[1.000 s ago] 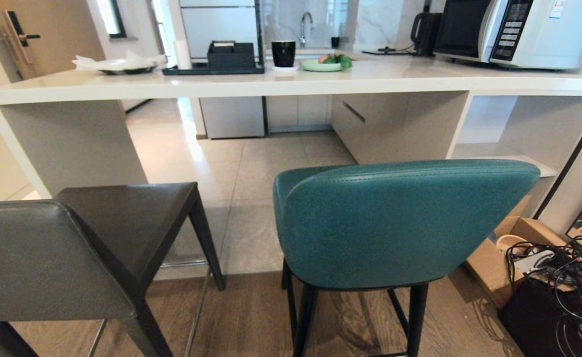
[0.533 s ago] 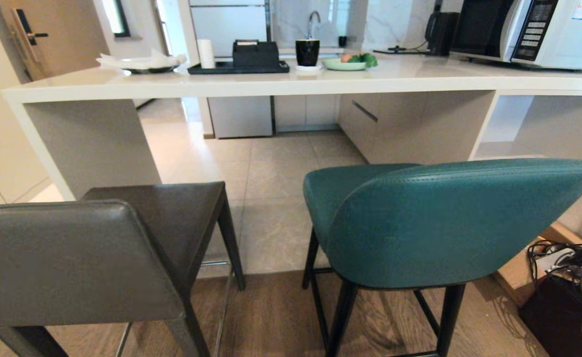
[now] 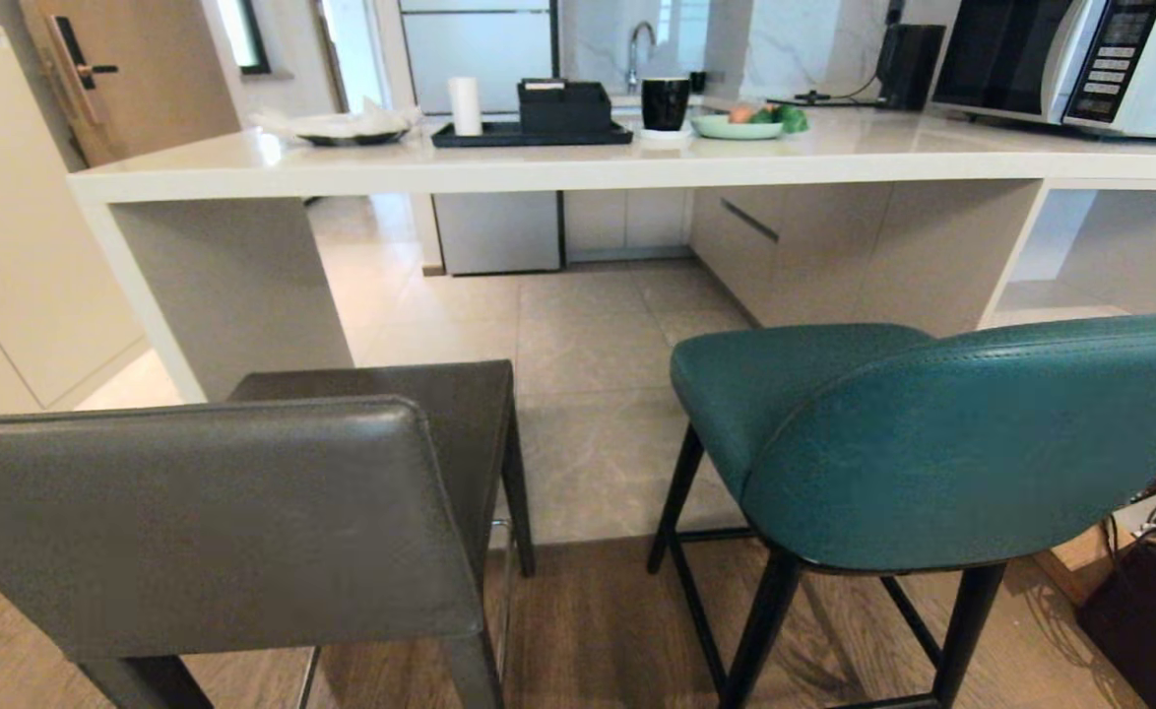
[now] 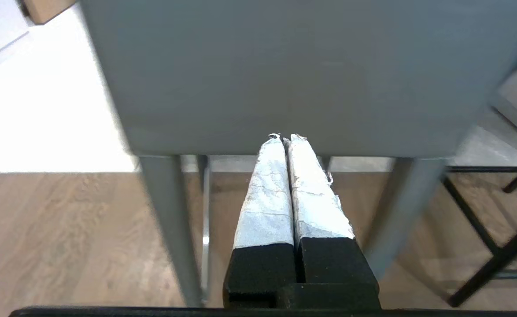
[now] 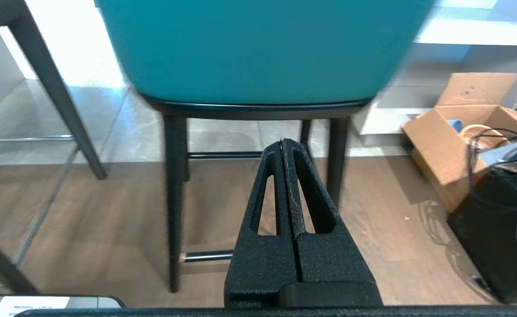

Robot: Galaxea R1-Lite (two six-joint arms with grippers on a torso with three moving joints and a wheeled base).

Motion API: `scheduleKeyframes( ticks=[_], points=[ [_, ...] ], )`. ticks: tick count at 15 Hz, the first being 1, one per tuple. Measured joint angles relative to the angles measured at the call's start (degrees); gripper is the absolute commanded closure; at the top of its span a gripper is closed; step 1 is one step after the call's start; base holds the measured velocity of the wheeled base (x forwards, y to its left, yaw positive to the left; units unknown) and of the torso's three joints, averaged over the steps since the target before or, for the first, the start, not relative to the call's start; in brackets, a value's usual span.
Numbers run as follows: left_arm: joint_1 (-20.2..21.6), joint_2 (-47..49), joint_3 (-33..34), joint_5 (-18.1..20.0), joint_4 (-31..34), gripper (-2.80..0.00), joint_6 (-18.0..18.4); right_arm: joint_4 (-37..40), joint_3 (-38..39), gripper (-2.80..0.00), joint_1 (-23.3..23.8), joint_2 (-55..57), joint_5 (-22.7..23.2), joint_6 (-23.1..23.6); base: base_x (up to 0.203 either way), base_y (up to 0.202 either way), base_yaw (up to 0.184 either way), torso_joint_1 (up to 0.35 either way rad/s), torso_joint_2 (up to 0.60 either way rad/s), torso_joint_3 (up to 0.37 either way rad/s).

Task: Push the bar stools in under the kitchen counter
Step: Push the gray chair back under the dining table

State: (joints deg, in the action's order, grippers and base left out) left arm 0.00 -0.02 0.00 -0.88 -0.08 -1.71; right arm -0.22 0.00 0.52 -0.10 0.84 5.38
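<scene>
Dark grey leather stool [image 3: 204, 522] and teal curved-back stool [image 3: 932, 443] stand clear of glossy off-white counter [image 3: 558, 167]. Left gripper [image 4: 286, 140], right gripper [image 5: 283, 143]: fingers pressed together, empty.

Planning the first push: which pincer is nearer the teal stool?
Right. The right pincer, shut, points at the teal stool from behind its back. The left pincer, shut, faces the grey stool beside it.

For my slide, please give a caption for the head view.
Grey bar stool and teal bar stool stand pulled out before the white kitchen counter, not yet pushed under.
</scene>
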Motion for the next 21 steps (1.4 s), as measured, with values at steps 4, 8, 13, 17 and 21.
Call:
scheduleKeyframes(
  ticks=[4, 8, 13, 17, 21],
  points=[
    [0.00, 0.00, 0.00, -0.06, 0.01, 0.00, 0.01, -0.02, 0.00, 0.00, 0.00, 0.00, 0.00, -0.01, 0.000, 0.198, -0.001, 0.003, 0.00, 0.003],
    [0.00, 0.00, 0.00, -0.07, 0.01, 0.00, -0.08, -0.02, 0.00, 0.00, 0.00, 0.00, 0.19, -0.87, 0.000, 0.197, -0.001, 0.002, 0.00, 0.004],
    [0.00, 0.00, 0.00, -0.06, 0.01, 0.00, -0.16, -0.09, 0.00, 0.00, 0.00, 0.02, -0.27, -2.46, 0.000, 0.198, -0.001, 0.003, 0.00, 0.000],
    [0.00, 0.02, 0.00, -0.05, 0.03, 0.00, -0.10, -0.46, 0.00, 0.00, 0.00, 0.02, -1.02, -5.62, 0.000, 0.182, -0.001, 0.000, 0.01, 0.002],
    [-0.03, 0.02, 0.00, 0.02, -0.08, 0.00, -0.18, -0.43, 0.00, 0.00, 0.00, 0.02, -1.02, -5.67, 0.000, 0.022, -0.002, 0.001, 0.00, 0.001]
  ],
)
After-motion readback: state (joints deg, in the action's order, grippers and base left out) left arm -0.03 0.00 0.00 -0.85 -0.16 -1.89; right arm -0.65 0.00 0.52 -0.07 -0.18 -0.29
